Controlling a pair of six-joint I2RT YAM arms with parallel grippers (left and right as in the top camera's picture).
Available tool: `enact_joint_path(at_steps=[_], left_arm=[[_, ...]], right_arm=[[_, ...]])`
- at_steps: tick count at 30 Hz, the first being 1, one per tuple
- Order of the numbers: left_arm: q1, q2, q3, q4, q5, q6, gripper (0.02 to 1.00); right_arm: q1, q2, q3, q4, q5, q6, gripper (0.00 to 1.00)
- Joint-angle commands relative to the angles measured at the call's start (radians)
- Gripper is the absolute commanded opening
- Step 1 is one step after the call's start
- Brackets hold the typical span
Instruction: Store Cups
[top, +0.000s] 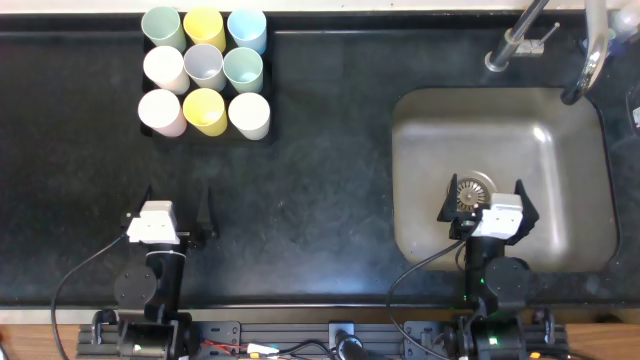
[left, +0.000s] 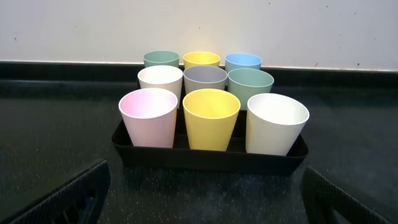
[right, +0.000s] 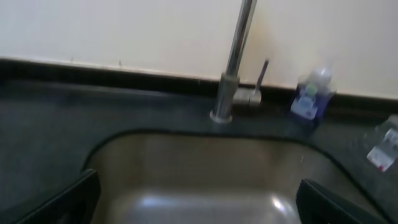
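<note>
Well, every cup I can see stands inside the black tray (left: 208, 158): nine cups (top: 204, 65), mouths up, packed three by three so that neighbours touch or nearly touch and the low wall fences them in. That tight grid looks like the reason none of them leans. Each is propped by the next, with the pink cup (left: 149, 116), a yellow cup (left: 211, 118) and a white cup (left: 277, 123) making the row on the tray's near side.

The left gripper (top: 179, 200) hangs low over the dark counter (top: 330, 180), set back from the tray's near side and facing it squarely. Its fingers are spread wide and hold nothing. I'd guess it sits there because from that spot its camera takes in the whole tray and it has a straight run to the front row.

The right gripper (top: 486, 192) is well apart from the tray, over the steel sink (top: 560, 130) near the drain, fingers likewise spread wide and empty. The faucet (right: 233, 62) rises beyond it, farther again from the tray, with a soap bottle (right: 309, 96) just beside the tap.

With the tray full and both grippers empty, the storing looks finished to me, or else nothing has yet been lifted out. I cannot tell which from this alone.
</note>
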Motion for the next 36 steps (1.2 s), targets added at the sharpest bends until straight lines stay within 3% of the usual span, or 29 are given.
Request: enact_joint_path(at_steps=[1, 36], left_arm=[[0.011, -0.008, -0.002, -0.002, 0.007, 0.019, 0.998], [0.011, -0.008, -0.002, -0.002, 0.007, 0.019, 0.998]], right_arm=[[0.005, -0.058, -0.028, 0.001, -0.001, -0.002, 0.998], [0.005, -0.145, -0.028, -0.007, -0.004, -0.003, 0.998]])
